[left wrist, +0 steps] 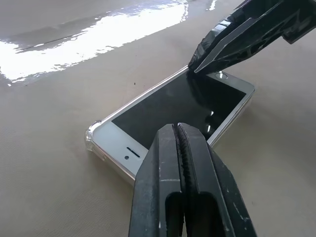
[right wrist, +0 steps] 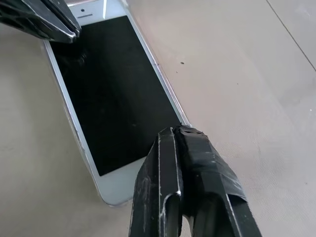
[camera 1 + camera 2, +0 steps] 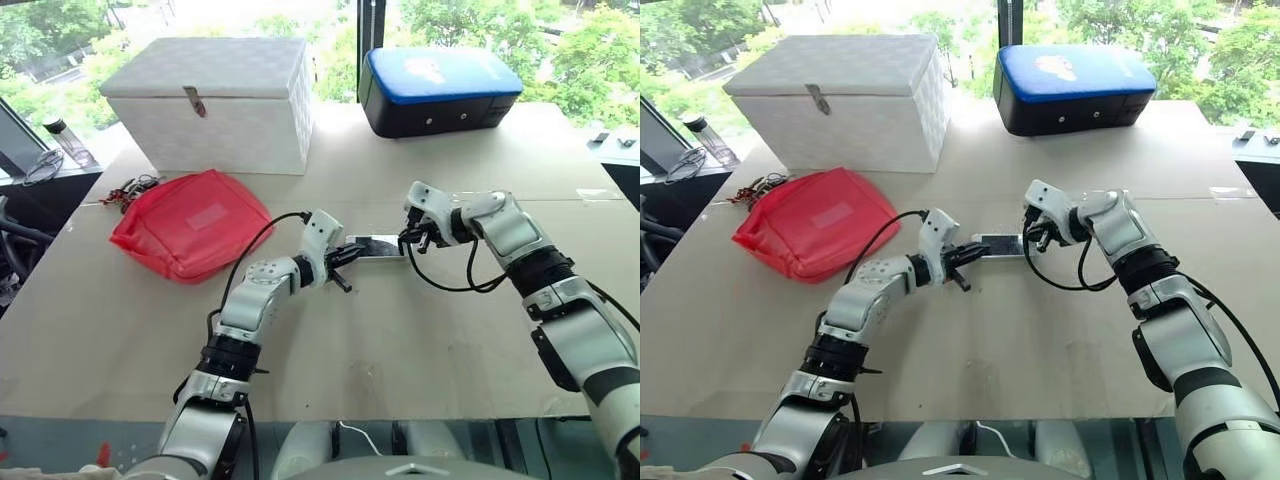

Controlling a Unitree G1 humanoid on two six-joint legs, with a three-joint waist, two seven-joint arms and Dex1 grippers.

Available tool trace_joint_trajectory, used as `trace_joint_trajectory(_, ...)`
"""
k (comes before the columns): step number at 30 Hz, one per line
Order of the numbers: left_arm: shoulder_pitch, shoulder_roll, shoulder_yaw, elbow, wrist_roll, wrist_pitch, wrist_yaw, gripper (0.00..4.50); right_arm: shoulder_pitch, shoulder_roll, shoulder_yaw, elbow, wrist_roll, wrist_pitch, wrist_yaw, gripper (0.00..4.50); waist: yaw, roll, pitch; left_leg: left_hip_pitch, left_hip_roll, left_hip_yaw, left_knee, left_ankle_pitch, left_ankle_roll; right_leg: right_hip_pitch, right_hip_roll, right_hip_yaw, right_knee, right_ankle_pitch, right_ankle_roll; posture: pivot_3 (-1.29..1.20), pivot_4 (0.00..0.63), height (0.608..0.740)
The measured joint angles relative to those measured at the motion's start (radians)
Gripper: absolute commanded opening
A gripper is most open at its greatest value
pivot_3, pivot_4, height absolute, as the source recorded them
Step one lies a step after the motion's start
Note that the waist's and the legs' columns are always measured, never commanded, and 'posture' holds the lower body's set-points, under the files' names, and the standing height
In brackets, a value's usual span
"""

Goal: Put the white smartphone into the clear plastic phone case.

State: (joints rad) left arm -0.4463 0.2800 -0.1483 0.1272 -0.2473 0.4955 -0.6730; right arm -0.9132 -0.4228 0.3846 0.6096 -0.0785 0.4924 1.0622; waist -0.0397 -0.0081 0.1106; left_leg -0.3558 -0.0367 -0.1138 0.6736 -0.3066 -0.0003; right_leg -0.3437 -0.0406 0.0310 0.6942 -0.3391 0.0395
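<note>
At frame centre, the white smartphone [image 1: 177,106] lies in the clear plastic phone case [image 1: 92,136] (rim barely discernible), its ends partly hidden by the closed, empty left gripper [image 1: 177,129] and right gripper [image 2: 174,132].

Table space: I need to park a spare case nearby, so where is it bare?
Bare table lies in front of the white smartphone, between both arms, and behind it, up to the white box and the blue case. It is crowded at the phone, where both shut grippers meet, and by the red pouch.
</note>
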Motion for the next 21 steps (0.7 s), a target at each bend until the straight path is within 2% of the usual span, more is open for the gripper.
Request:
trace_joint_trajectory(5,0.001,0.000,0.000,0.000,0.002,0.000,0.000,0.06,0.021,0.012,-0.043,0.009,0.014,-0.021,-0.020,0.03,0.000,-0.001,-0.002,0.002,0.000,0.000,-0.002,0.000,0.000,0.001,0.000,0.000,-0.001,0.000,0.000,0.00,0.150,0.740)
trace_joint_trajectory(6,0.001,0.000,0.000,-0.001,0.001,0.000,0.000,0.06,0.056,0.008,-0.093,-0.034,0.060,0.002,-0.002,0.03,0.002,0.000,-0.001,0.001,0.000,-0.001,-0.002,0.000,0.000,0.001,0.000,0.000,-0.002,0.000,0.000,0.00,0.150,0.740)
trace_joint_trajectory(9,0.000,0.000,-0.001,-0.001,0.002,-0.001,0.000,0.06,0.096,-0.014,-0.134,-0.117,0.119,0.066,0.034,0.03,0.001,0.005,0.002,-0.006,0.000,0.000,-0.002,0.000,0.000,-0.004,0.000,0.000,-0.002,0.000,0.000,0.00,0.150,0.740)
trace_joint_trajectory(15,0.001,0.001,-0.005,-0.002,0.005,-0.006,-0.003,0.06,0.173,-0.110,-0.119,-0.338,0.150,0.168,0.088,0.03,0.002,0.006,0.004,-0.017,0.000,0.000,-0.003,0.000,0.000,-0.016,0.000,0.001,-0.002,0.000,0.000,0.00,0.150,0.740)
trace_joint_trajectory(21,-0.001,0.001,-0.006,0.002,0.010,-0.013,-0.013,0.06,0.176,-0.133,-0.053,-0.389,0.111,0.156,0.070,0.03,0.001,0.005,0.004,-0.018,0.000,0.000,-0.003,0.000,0.000,-0.016,0.000,0.000,-0.002,0.000,0.000,0.00,0.150,0.740)
